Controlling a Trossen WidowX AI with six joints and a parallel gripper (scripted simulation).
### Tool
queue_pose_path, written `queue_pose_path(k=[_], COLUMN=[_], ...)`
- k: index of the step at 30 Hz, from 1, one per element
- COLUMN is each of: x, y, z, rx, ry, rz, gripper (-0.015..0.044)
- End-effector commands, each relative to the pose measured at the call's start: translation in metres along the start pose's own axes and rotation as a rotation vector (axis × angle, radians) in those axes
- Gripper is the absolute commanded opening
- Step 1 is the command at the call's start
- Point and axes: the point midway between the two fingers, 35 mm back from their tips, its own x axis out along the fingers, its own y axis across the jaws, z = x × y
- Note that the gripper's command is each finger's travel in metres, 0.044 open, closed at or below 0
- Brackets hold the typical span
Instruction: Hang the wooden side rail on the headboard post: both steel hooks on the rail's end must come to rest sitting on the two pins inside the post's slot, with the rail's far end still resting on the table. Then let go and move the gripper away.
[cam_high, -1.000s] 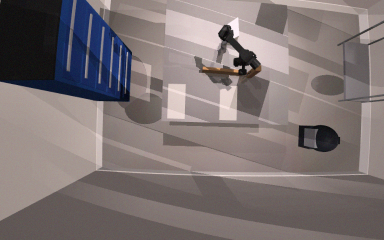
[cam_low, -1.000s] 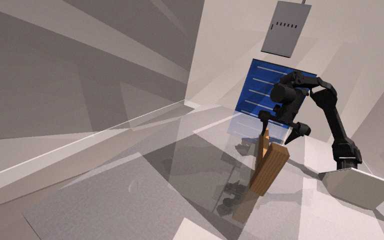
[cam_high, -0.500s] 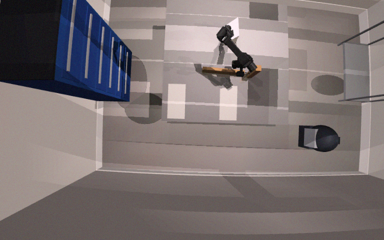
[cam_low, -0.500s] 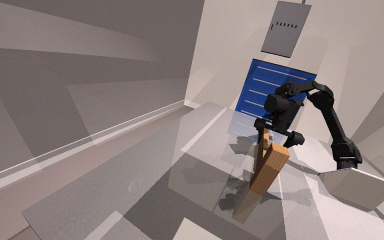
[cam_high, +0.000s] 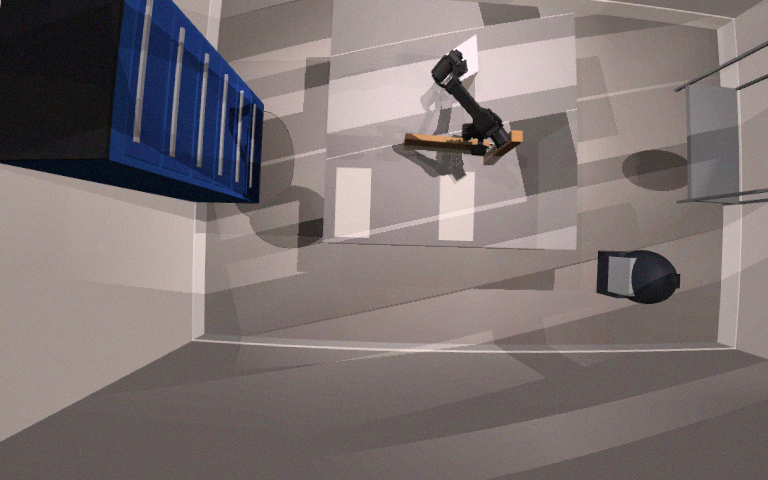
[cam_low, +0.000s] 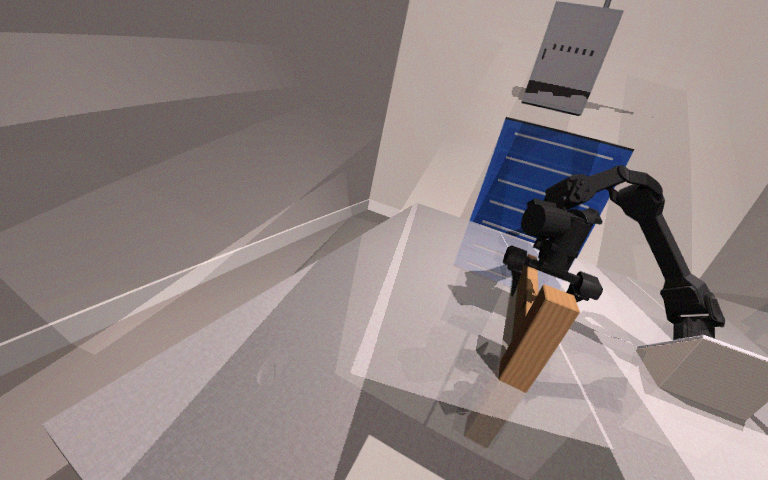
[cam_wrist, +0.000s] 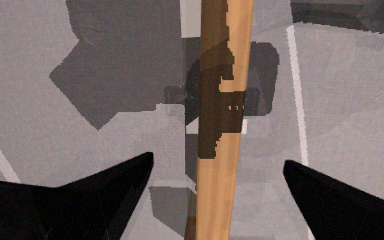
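Observation:
The wooden side rail (cam_high: 427, 140) (cam_low: 530, 281) (cam_wrist: 216, 195) stretches left from near the headboard post in the top view. The post (cam_high: 515, 136) (cam_low: 542, 339) stands upright at the rail's right end. My gripper (cam_high: 474, 140) (cam_low: 540, 291) (cam_wrist: 216, 162) is open and empty, over the rail close to the post. In the wrist view the rail runs lengthwise through the gap between the two fingertips, with space on both sides. The steel hooks, the pins and the slot are hidden, so I cannot tell whether the hooks sit on the pins.
The arm's base stands beside a pale angled panel (cam_high: 471, 52) (cam_low: 716, 376). Two cream rectangles (cam_high: 352, 202) (cam_high: 456, 220) lie on the table (cam_high: 396, 226) at its front side. A blue cabinet (cam_high: 161, 121) (cam_low: 529, 169) and a dark rounded object (cam_high: 651, 277) stand off the table.

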Motion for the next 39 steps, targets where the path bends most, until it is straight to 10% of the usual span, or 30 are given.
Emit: queue_pose_path(k=[1, 31, 39], x=[0.007, 0.052, 0.052], y=[0.001, -0.001, -0.001], z=[0.000, 0.002, 0.002], rx=[-0.004, -0.003, -0.003], ry=[-0.004, -0.008, -0.008], rz=[0.004, 0.004, 0.004], gripper=[0.0440, 0.0440, 0.0230])
